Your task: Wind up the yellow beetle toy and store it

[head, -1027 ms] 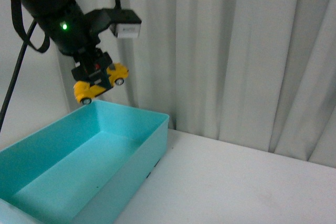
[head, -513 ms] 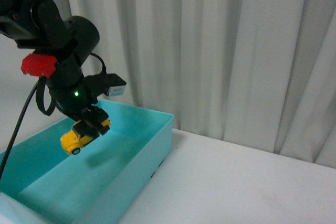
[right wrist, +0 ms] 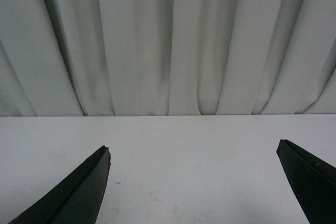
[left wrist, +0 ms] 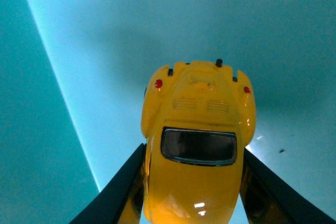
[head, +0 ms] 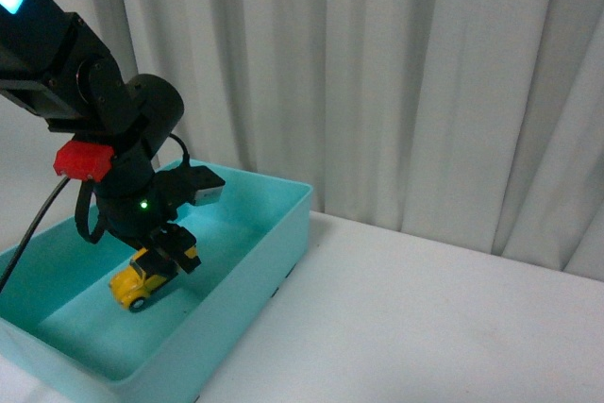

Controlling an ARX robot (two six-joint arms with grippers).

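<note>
Reaching down into a turquoise storage bin (head: 264, 193) at the left of the front view, the robot's black left arm carries the left gripper (head: 166, 256) low between the bin's walls. Its two dark fingers are closed on the flanks of the yellow beetle toy (head: 138, 282), pinching the rounded body from both sides. That grip probably keeps the wheels free and the car steady for setting down. The toy hangs tilted, one end lower than the other, over the middle of the bin's floor. It sits very near that floor, but whether a wheel touches cannot be told. In the left wrist view the glossy roof, dark window and small red lamps fill the frame, with a soft shadow on the teal floor beyond, which suggests a small gap remains.

Judging by this, winding is done and storing is nearly finished; only the release appears to be left.

To the right of the bin lies a white table (head: 425, 327), backed by a pale pleated curtain (head: 425, 92). The right gripper (right wrist: 192, 148) appears only in its own wrist view, its fingers spread wide and holding nothing above the table, presumably parked clear of the left arm's work.
</note>
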